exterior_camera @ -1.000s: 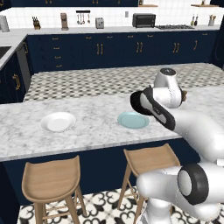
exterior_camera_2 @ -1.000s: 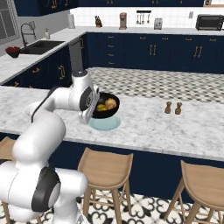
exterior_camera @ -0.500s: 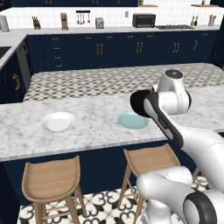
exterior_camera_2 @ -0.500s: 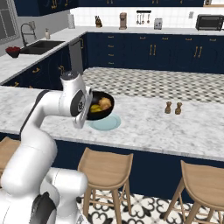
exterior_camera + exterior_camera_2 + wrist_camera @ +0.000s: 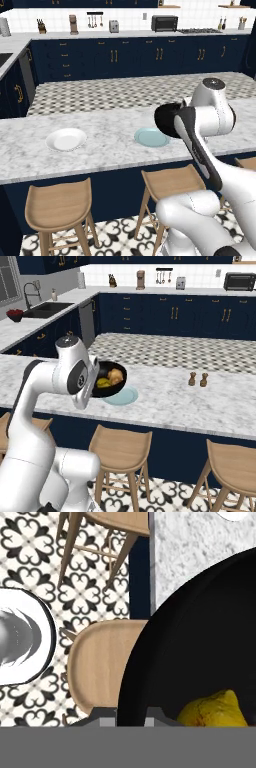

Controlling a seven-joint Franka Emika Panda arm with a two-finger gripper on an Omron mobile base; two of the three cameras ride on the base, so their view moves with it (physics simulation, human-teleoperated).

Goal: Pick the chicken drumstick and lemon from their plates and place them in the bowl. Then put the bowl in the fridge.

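Note:
My gripper [image 5: 131, 717] is shut on the rim of the glossy black bowl [image 5: 111, 381], holding it in the air above the island counter's near edge. The lemon [image 5: 103, 383] and the golden-brown chicken drumstick [image 5: 116, 375] lie inside the bowl. In the hand view the bowl [image 5: 200, 642] takes up the right side, with the lemon [image 5: 215, 709] at its bottom. Just beyond the bowl [image 5: 167, 119], the light blue plate [image 5: 151, 137] sits bare on the marble. The white plate [image 5: 66, 139] rests bare further left. The fridge is out of view.
Two small wooden shakers [image 5: 196, 379] stand on the counter to the right. Wooden stools [image 5: 59, 205] [image 5: 121, 445] line the island's near side, one stool [image 5: 100, 662] directly under the hand. Navy cabinets and a sink [image 5: 47, 307] run along the back.
The arm has swung its wrist around with the bowl still held. The bowl has drifted slightly toward the counter's near edge, away from the light blue plate.

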